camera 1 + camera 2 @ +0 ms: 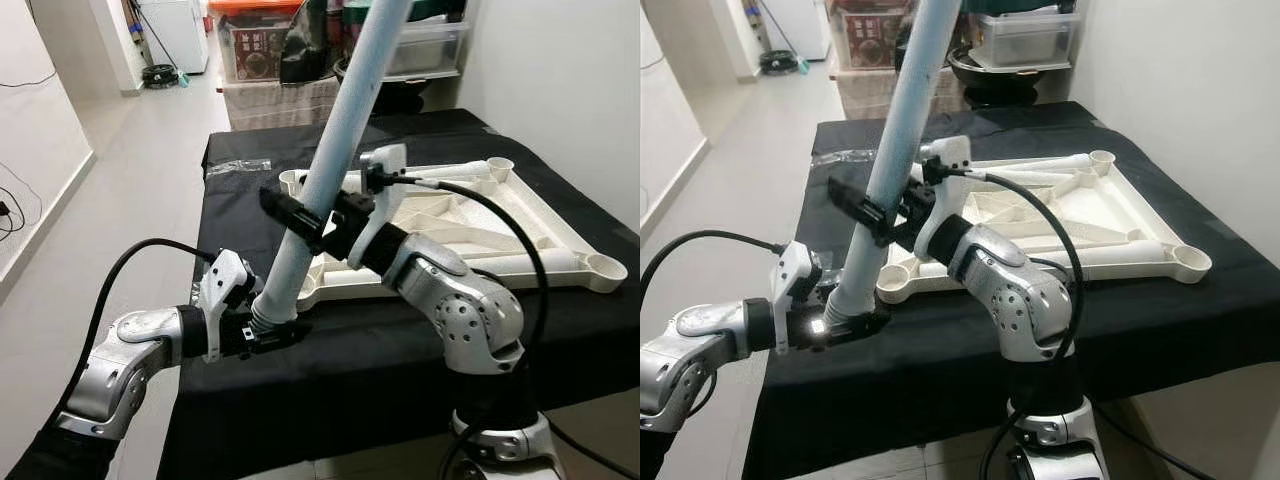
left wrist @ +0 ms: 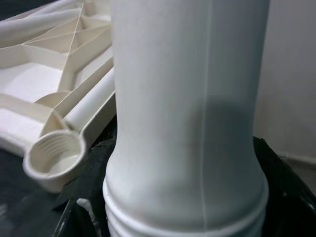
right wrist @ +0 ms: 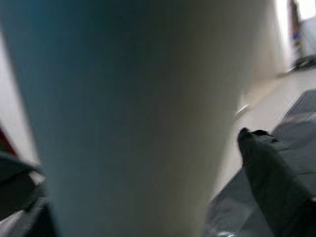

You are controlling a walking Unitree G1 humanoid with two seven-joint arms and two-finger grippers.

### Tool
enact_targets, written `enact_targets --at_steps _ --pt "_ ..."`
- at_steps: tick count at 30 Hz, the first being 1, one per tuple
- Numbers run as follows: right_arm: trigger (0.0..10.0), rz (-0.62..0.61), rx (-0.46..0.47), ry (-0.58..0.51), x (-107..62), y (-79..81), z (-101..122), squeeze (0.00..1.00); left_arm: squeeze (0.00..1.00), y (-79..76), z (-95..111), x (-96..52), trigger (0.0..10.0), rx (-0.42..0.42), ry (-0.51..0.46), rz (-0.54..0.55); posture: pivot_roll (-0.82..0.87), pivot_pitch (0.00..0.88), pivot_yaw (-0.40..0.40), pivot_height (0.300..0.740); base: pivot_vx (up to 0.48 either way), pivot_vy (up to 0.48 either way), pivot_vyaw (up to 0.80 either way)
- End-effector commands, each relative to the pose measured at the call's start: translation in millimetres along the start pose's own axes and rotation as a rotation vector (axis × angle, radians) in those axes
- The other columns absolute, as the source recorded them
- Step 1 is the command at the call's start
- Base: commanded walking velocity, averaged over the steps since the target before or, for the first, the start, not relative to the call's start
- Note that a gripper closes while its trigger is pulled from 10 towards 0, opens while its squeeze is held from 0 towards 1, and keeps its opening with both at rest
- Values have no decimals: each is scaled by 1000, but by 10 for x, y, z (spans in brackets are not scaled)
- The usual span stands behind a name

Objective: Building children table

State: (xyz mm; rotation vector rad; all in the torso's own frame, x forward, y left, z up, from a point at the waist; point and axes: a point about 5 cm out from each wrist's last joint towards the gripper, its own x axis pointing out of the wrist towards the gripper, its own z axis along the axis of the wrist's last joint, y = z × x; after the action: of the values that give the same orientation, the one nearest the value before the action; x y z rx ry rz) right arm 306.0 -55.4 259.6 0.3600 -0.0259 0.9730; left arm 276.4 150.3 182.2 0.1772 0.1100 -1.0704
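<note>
**Q:** Left eye view — what is on the table (image 1: 400,330)?

**A:** A black cloth (image 1: 250,150) covers it. On the cloth lies a cream plastic tabletop (image 1: 455,235), upside down, its ribs showing and a round threaded socket (image 2: 53,154) at each corner. It sits on the far right part of the table.

**Q:** Where is the table leg?

**A:** A long pale blue-white leg (image 1: 330,165) stands tilted over the near left part of the table, its top leaning away and to the right, out of the picture. Its threaded lower end (image 1: 268,315) is just beside the tabletop's near left corner, apart from the socket there.

**Q:** What are the two tools doing?

**A:** The left tool (image 1: 262,335) is closed around the leg's threaded lower end, low by the cloth. The right tool (image 1: 300,222) is around the same leg higher up, near its middle, its black fingers (image 1: 285,208) open on either side.

**Q:** Anything behind?

**A:** Storage boxes (image 1: 265,45) stand past the far edge of the table, and a tiled floor (image 1: 140,180) runs along the left.
</note>
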Motion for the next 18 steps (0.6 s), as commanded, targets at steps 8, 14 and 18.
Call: enact_targets --at_steps 8,14,18 --pt "0 -19 255 87 1 -5 -267 0 0 48 143 53 10000 107 -43 -6 24 0 -12 740 0 0 0" --pt "0 -42 273 26 0 -21 -194 0 0 39 139 116 10000 106 -55 -19 10 0 -5 740 0 0 0" --pt "0 -74 259 -15 12 -38 -154 0 0 9 145 165 10000 103 -70 -29 8 0 -3 740 0 0 0"
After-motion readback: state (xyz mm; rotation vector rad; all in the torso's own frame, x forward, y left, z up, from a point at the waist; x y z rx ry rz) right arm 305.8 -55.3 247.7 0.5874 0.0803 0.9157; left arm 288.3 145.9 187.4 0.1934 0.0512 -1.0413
